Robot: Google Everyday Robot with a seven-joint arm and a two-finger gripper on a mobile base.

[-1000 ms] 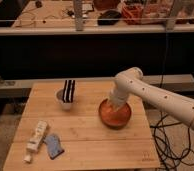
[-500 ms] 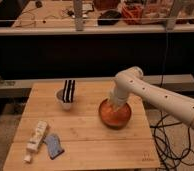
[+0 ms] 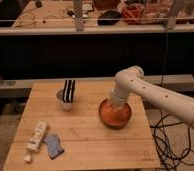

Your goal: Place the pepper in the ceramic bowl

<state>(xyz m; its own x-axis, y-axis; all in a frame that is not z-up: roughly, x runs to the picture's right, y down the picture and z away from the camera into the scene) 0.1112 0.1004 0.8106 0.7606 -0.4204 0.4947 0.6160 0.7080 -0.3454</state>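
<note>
The ceramic bowl is wide, glossy and orange, and it stands on the wooden table right of centre. My white arm comes in from the right and bends down over it. The gripper hangs just above the bowl's back rim, reaching into its opening. The pepper is hidden from view; I cannot tell whether it is in the gripper or in the bowl.
A small pale cup with a black-and-white striped object stands at the table's back left. A white bottle and a blue cloth-like item lie near the front left corner. Black cables trail on the floor to the right.
</note>
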